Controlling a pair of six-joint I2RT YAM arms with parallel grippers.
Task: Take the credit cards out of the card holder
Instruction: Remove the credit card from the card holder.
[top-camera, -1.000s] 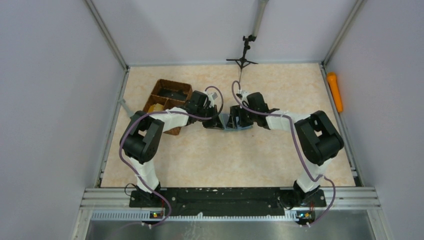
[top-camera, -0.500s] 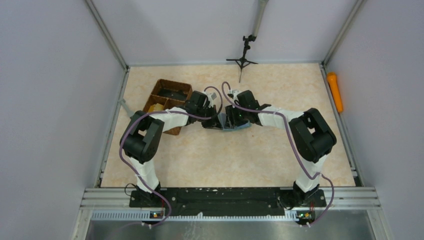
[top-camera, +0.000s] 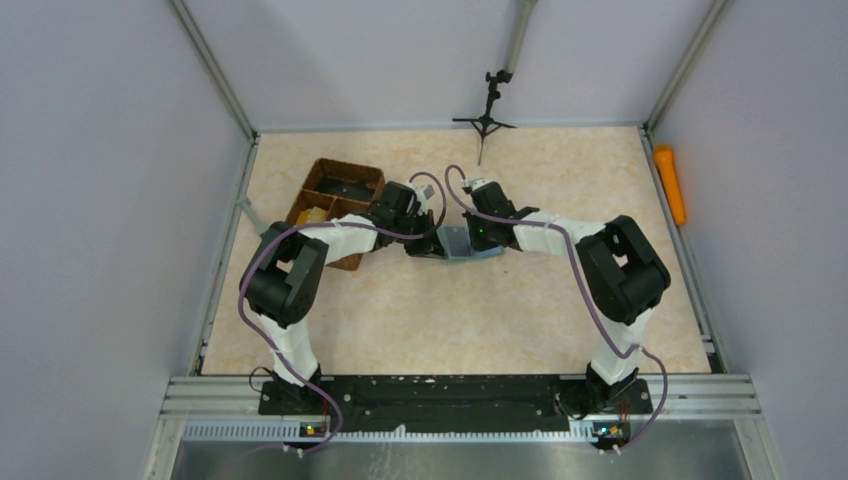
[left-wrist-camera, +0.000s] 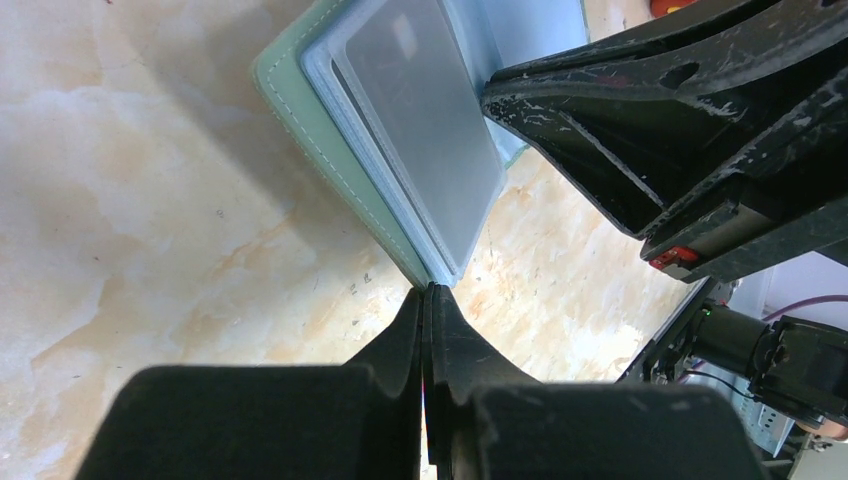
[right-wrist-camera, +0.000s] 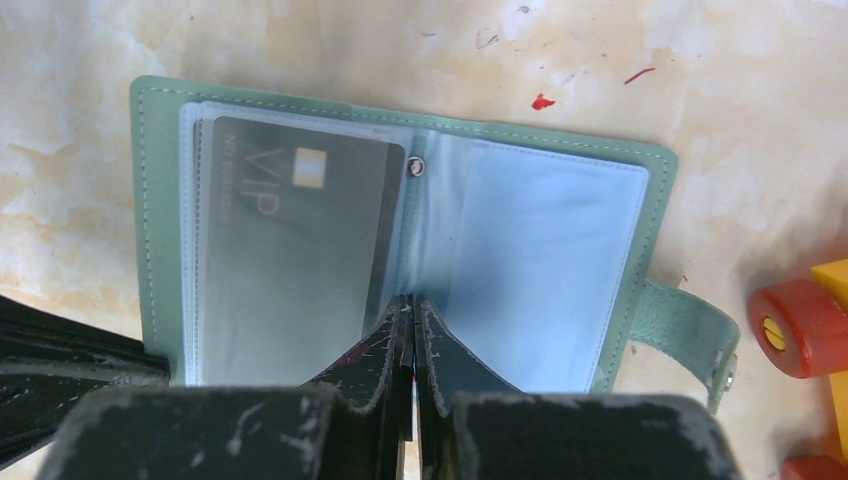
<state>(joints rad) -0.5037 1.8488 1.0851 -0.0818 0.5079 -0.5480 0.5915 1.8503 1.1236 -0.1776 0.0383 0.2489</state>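
Note:
The grey-green card holder lies open on the table between my two arms. In the right wrist view its left clear sleeve holds a dark credit card marked VIP; the right sleeve looks pale blue. My right gripper is shut, its tips at the holder's middle fold, on the sleeves' near edge. I cannot tell whether a sleeve is pinched. My left gripper is shut, its tips touching a corner of the holder. From above, the left gripper and right gripper face each other across it.
A brown wicker tray with a yellow block stands behind the left arm. A red and yellow toy lies right of the holder's strap. An orange object rests by the right wall. A small black stand is at the back.
My right gripper has moved left over the open holder and gone from open to shut at its middle fold. The left arm has stayed where it was.

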